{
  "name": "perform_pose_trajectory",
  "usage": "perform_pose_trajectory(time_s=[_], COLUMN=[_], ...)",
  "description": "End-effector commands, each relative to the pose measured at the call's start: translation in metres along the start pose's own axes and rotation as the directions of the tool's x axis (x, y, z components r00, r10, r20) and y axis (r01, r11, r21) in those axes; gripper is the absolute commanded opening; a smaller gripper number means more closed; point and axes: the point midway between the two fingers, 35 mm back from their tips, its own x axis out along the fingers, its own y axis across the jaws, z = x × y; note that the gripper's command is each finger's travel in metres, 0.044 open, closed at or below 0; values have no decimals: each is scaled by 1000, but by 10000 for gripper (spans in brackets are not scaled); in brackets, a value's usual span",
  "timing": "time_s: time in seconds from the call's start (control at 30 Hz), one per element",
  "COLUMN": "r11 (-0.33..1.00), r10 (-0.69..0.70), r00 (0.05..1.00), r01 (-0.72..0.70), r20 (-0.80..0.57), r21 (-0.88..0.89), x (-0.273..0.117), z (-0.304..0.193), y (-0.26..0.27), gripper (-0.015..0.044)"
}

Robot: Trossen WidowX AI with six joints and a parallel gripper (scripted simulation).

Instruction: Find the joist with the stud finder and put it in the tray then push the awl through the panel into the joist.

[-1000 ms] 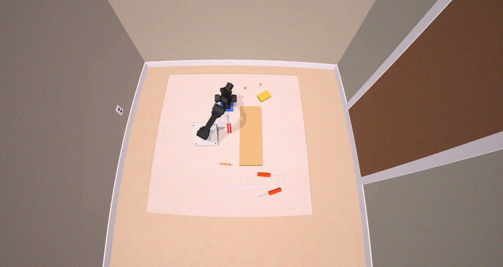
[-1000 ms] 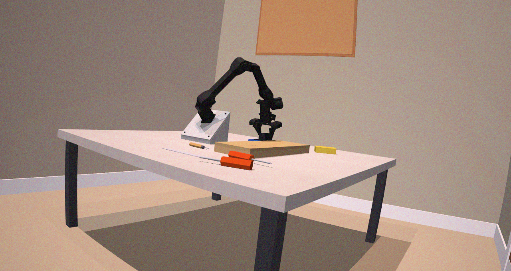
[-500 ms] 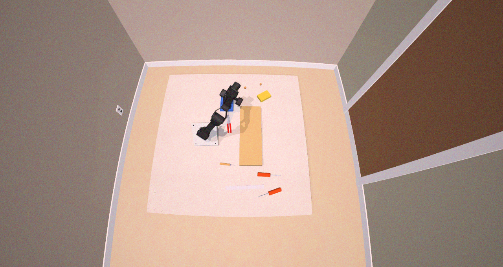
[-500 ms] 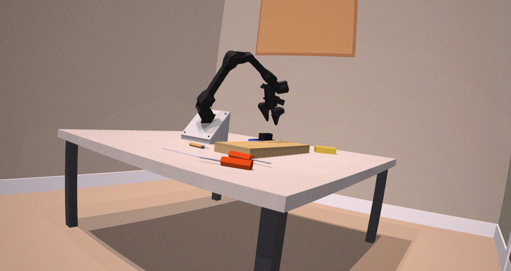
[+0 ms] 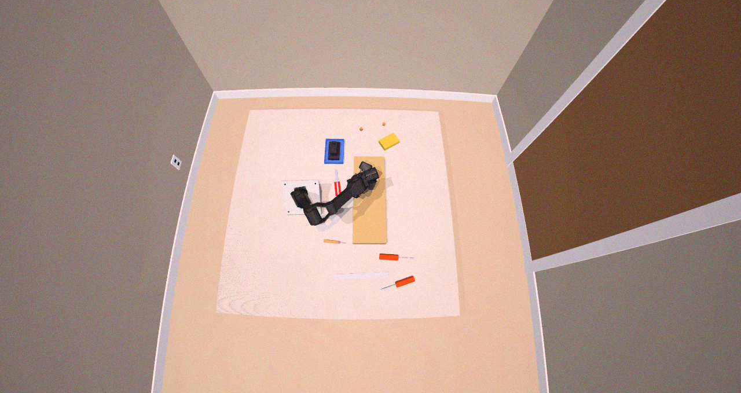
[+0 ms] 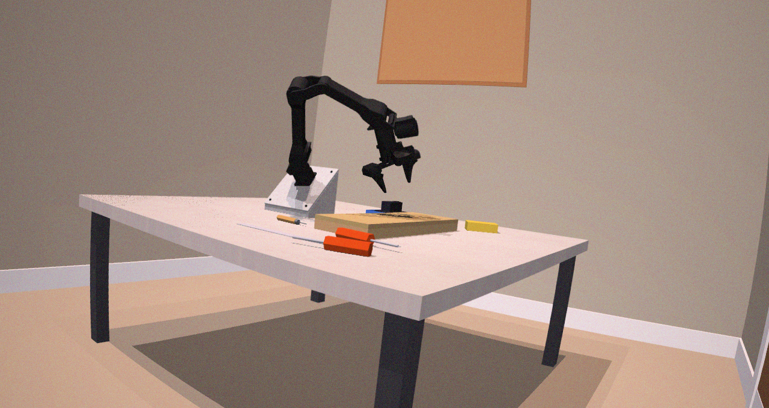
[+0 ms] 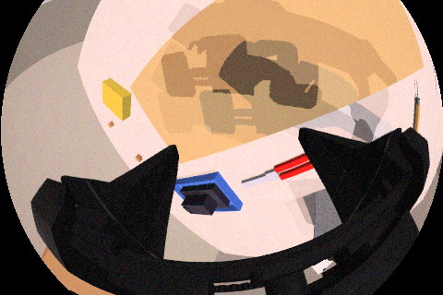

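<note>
Now your claw is spread wide with nothing between its fingers, hanging above the far part of the floor panel. The stud finder sits in the blue tray, so you can judge that part done. Your awl lies on its side near the panel's near corner, its tip toward it — that is the next pickup, I'd say.

It should handle as a light, stiff thing; the slim handle could roll or twist if you pinch it off-centre. Take it around the middle of the handle, square across, and keep the fingers off the thin shaft. Firm closure matters, since the downward push may make it slip or tilt.

From the top view you get the awl's heading and the red-handled tool between the arm's base and the panel; the exterior view doesn't show that tool, but it does reveal the claw's height and the panel's thickness — neither easy to read from above.
</note>
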Motion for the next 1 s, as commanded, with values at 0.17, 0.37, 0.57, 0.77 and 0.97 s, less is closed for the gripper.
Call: perform_pose_trajectory(time_s=[0.17, 0.37, 0.57, 0.77, 0.97], r11=[551, -46, -603, -835, -835], r10=[-68, -162, -295, -408, -408], r00=[993, 976, 941, 901, 901], r01=[-44, -158, -318, -434, -435], r20=[97, 148, 167, 151, 150], r21=[833, 986, 732, 339, 337], x=[-30, -49, -67, -80, -80], z=[41, 34, 1, -34, -35], y=[-138, -225, -299, -342, -343], gripper=[440, 440, 440, 440, 440])
